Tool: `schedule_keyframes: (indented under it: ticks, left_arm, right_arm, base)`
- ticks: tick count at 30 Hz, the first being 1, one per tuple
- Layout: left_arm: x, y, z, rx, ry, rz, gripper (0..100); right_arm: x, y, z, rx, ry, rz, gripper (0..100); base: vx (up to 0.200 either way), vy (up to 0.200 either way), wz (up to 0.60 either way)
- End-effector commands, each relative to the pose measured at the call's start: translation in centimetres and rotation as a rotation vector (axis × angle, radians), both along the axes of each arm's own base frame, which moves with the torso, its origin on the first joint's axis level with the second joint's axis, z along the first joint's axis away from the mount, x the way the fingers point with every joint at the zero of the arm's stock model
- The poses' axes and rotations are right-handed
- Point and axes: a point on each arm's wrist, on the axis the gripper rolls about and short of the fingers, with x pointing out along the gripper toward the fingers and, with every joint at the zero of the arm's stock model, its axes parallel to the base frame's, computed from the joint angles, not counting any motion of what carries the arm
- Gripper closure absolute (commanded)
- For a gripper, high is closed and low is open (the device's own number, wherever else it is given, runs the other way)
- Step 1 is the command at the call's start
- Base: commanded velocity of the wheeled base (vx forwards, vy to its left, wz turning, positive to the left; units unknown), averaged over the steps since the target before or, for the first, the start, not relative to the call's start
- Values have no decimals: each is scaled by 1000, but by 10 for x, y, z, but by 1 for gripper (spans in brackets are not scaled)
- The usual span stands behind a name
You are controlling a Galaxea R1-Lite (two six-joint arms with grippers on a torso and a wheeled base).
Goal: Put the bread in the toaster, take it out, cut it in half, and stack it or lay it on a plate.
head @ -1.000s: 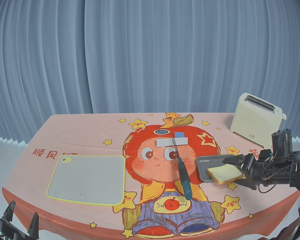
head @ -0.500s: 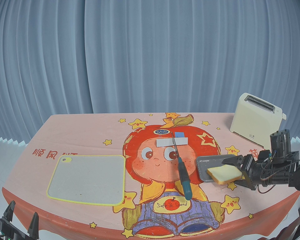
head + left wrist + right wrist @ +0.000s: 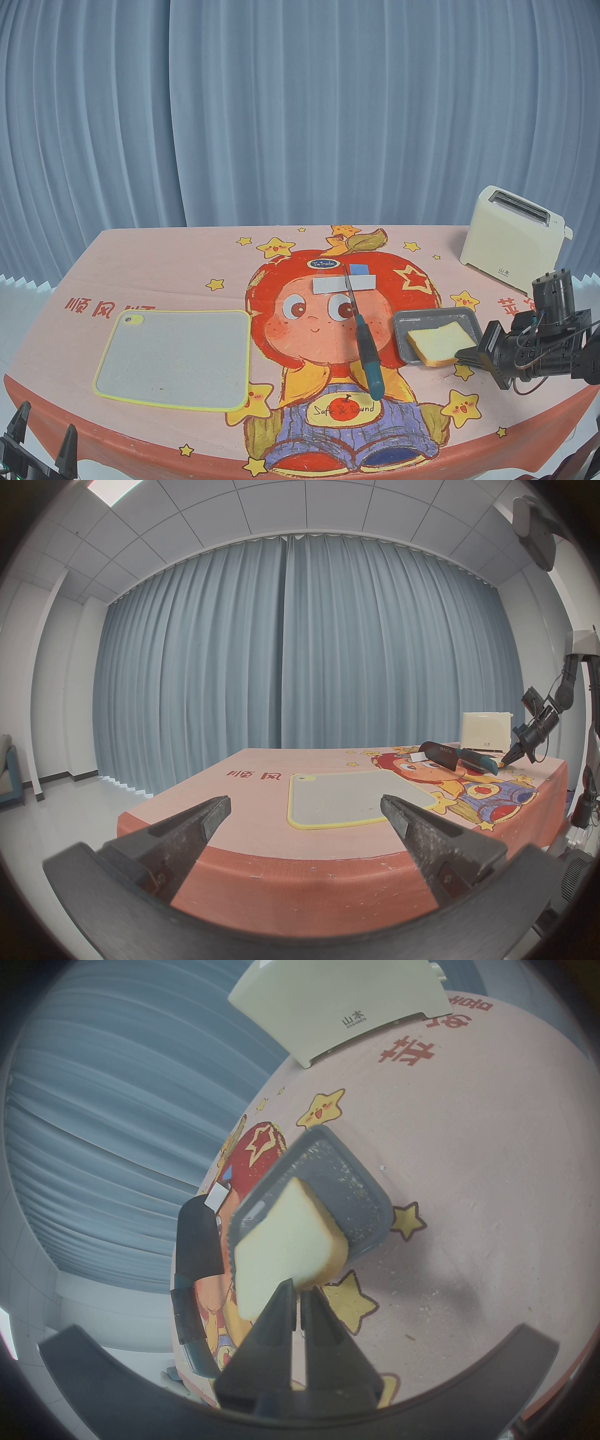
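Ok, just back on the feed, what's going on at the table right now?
The right claw is shut, its tips at the near edge of the bread slice rather than around it. The bread lies on the grey tray, overhanging its near rim. The left claw hangs open off the table's near left corner. The toaster, knife and cutting board sit untouched.

Bench [image 3: 156, 269] under pink cartoon-print cloth. Grey yellow-rimmed cutting board [image 3: 175, 359] front left. Teal-handled knife [image 3: 365, 347] at centre, blade across white rectangular strip [image 3: 328, 284]. Dark grey metal tray [image 3: 425, 320] just right of knife. Cream toaster [image 3: 509, 240] far right.
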Motion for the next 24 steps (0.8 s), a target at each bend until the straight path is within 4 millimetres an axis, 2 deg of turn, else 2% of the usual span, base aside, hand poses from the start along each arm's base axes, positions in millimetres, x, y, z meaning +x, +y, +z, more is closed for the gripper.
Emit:
schedule_keyframes:
  ticks: [1, 4, 13, 24]
  left_arm:
    - [1, 0, -5, 0, 19, 1, 0]
    - [1, 0, -5, 0, 19, 1, 0]
    - [1, 0, -5, 0, 19, 1, 0]
    - [1, 0, -5, 0, 19, 1, 0]
  right_arm:
    - [1, 0, -4, -7, 16, 0, 100]
    - [1, 0, 0, -2, -3, -1, 100]
    - [-7, -3, 33, 50, -145, 2, 100]
    - [-13, -5, 35, 30, -170, 22, 100]
  base:
    - [0, 0, 0]
    - [0, 0, 0]
    - [0, 0, 0]
    - [0, 0, 0]
